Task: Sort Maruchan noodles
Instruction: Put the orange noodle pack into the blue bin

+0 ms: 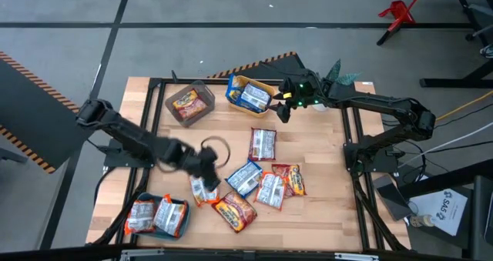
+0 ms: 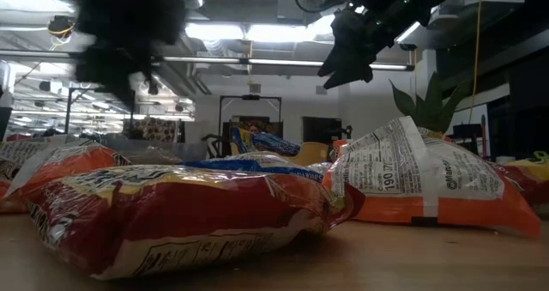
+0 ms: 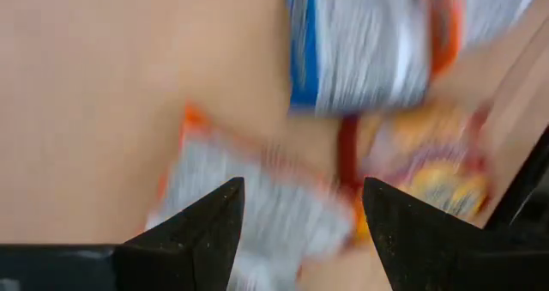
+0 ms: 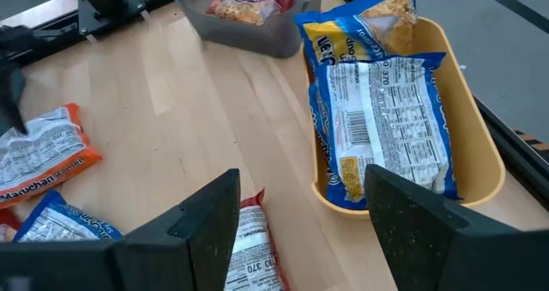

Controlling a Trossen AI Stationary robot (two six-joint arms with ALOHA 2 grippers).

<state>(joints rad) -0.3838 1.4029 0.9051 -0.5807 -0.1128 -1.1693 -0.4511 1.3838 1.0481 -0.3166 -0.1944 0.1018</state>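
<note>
Across the slatted wooden table (image 1: 323, 215), 3 plastic bins already hold packets: a grey one (image 1: 189, 103) far left, a yellow one (image 1: 251, 94) beside it with blue-yellow packs, a teal one (image 1: 158, 216) near left. Sorting looks roughly half done, with the loose Maruchan noodles (image 1: 254, 185), flat crinkly shiny rectangles, clustered near centre. Hovering low over that pile's left edge, the left gripper (image 1: 206, 168) has its fingers spread and empty, so its next move seems a descent onto 1 packet, while the right gripper (image 1: 282, 107), equally spread and empty, hangs just right of the yellow bin.
</note>
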